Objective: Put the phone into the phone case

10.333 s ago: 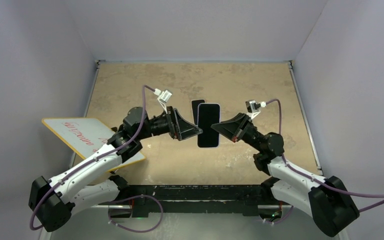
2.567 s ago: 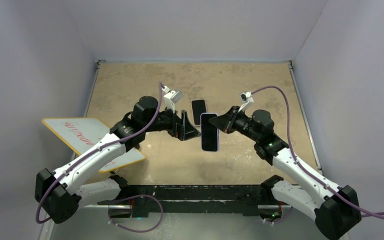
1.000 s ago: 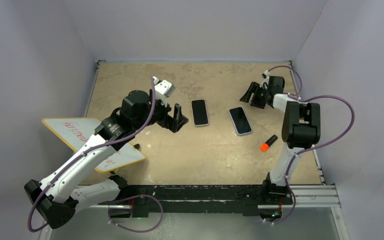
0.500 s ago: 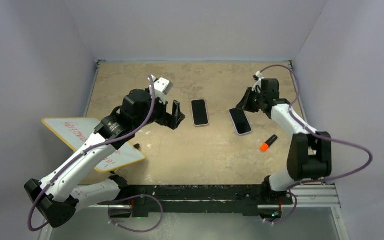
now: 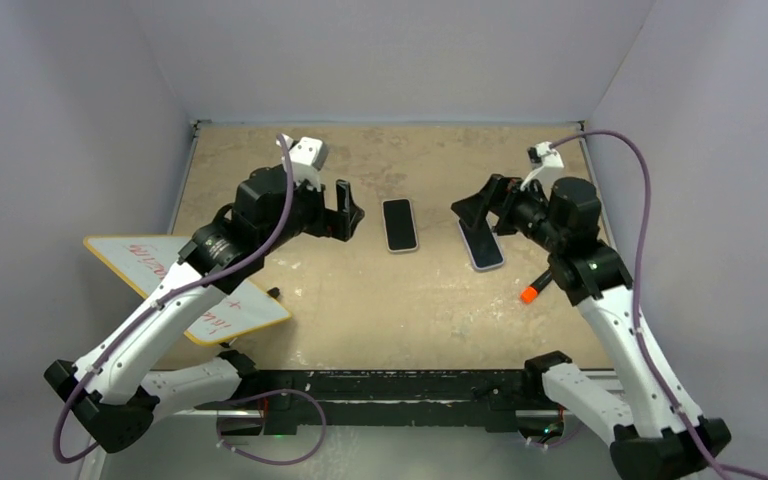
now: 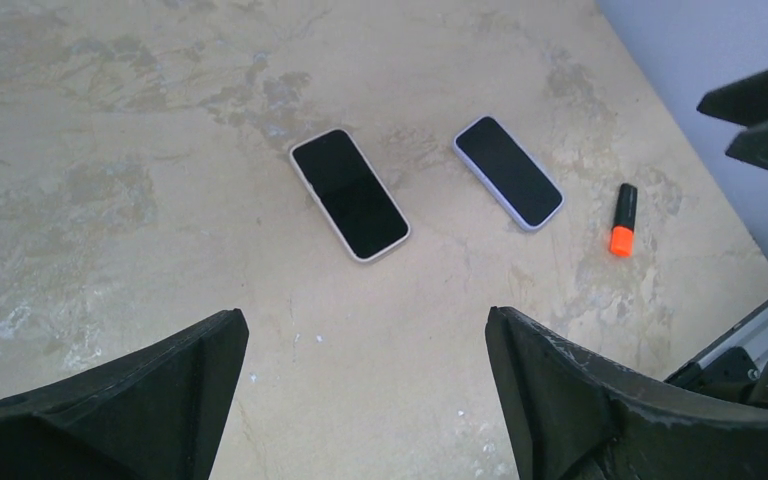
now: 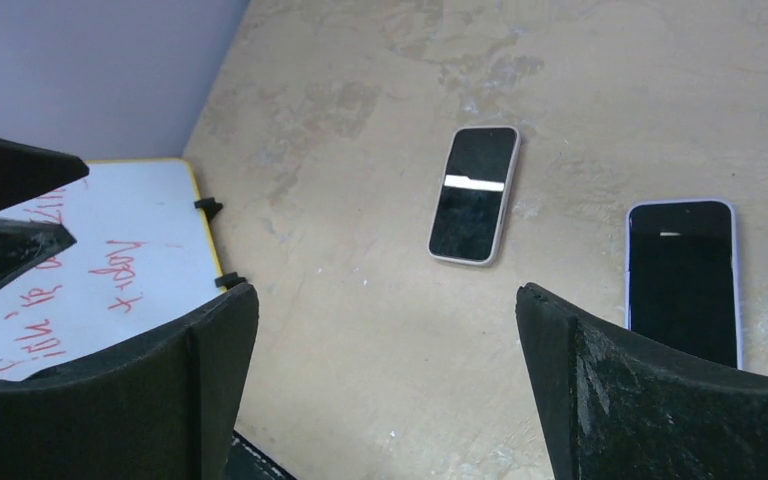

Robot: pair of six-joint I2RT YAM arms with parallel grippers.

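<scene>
- The whiteboard (image 5: 160,270) with red writing lies at the left edge of the table (image 5: 360,320), well apart from the task's things.
- The left gripper (image 5: 348,210) hovers above the table with its jaws spread wide and nothing between them. It points toward the two handsets and touches neither.
- The cream-rimmed handset (image 5: 400,224) lies flat and face up near the middle of the table, its dark screen uppermost.
- The lilac-rimmed handset (image 5: 481,243) lies flat just to the right, slightly angled and clear of the first. Its dark face sits inside a coloured border that reads like a case wall, so a phone may already be seated in a case here. The pictures do not settle this.
- The right gripper (image 5: 468,212) hangs over the far end of the lilac-rimmed handset, jaws wide apart and holding nothing.
- An orange marker (image 5: 532,288) lies nearer the right arm and plays no part.
- Step in hand, as a judgement: both arms are free above the work, which fits either a phone already cased and released or a pair about to be picked up. Any next move calls first for telling the bare phone from the case.
</scene>
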